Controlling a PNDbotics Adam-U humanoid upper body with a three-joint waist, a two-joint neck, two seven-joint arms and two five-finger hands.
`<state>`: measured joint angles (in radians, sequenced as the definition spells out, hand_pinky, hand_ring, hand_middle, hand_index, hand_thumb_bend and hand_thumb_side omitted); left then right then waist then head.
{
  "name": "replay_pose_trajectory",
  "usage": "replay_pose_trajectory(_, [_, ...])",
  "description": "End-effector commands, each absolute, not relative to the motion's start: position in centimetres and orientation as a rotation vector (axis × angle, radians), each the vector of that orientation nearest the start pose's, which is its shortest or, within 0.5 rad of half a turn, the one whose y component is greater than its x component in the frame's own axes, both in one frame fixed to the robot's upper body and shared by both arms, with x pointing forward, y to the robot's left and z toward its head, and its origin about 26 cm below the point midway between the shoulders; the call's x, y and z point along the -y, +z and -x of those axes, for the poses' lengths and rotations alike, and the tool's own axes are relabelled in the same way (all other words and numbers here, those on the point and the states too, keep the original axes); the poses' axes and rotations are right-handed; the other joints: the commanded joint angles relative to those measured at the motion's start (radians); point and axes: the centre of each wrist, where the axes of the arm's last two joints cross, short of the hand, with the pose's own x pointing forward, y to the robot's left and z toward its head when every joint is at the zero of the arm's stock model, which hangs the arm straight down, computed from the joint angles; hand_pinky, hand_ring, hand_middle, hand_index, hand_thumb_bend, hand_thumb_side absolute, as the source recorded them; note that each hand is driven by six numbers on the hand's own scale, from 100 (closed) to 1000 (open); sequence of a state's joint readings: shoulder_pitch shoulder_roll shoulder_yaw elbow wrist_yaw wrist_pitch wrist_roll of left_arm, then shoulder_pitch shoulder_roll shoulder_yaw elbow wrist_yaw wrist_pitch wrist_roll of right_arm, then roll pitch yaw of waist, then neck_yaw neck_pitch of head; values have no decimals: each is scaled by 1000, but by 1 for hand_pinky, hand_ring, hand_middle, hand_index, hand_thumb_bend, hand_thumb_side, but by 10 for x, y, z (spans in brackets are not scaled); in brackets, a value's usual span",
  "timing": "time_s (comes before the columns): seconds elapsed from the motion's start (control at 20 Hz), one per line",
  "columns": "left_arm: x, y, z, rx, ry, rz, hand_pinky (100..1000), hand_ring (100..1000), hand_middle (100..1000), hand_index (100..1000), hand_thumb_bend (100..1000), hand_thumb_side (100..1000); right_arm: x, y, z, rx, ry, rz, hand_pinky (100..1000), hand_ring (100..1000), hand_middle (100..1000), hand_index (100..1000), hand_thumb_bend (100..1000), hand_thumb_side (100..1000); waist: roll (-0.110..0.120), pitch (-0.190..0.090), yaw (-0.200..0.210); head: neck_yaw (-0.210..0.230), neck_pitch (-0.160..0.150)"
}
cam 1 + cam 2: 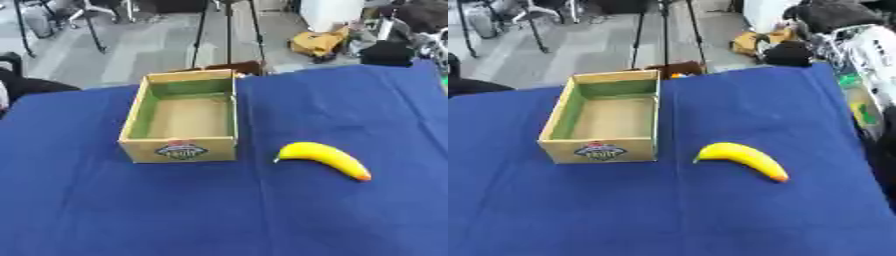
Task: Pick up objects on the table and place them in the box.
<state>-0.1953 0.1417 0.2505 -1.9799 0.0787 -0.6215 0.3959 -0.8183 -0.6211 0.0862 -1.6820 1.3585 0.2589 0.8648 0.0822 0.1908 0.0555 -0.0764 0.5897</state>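
A yellow banana (324, 158) with an orange tip lies on the blue tablecloth, to the right of the box and slightly nearer to me. The wooden box (181, 150) stands left of centre with its top open; it has green inner walls, a bare brown floor and a label on its near wall. Nothing lies inside it. Neither of my hands shows in either view.
The blue cloth (105, 210) covers the whole table. Beyond the far edge are tripod legs (201, 35), a brown object (232, 66) just behind the box, and bags and clutter (833, 30) at the back right.
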Motion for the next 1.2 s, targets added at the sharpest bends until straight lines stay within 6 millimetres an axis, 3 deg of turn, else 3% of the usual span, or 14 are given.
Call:
replay_pose_trajectory(0.05, [-308,171,-284,-3321,-629,387,448,847,844,800,100,997,266,348,-354,1022,1248,1561,784,891,916,957,210,1000,-2,-15,-1,2,-10])
replay_pose_trajectory(0.8, [-308,171,-284,-3321,-630,386,448,848,845,800,100,997,266,347,-355,1023,1256,1550,785,893,916,953,208,1000,-2,-13,-2,1,-13])
replay_pose_trajectory(1.2, [-308,170,-284,-3322,-632,384,447,849,846,800,100,997,263,336,-360,1034,1300,1465,778,923,916,959,260,1000,-1,-12,-1,-1,-15])
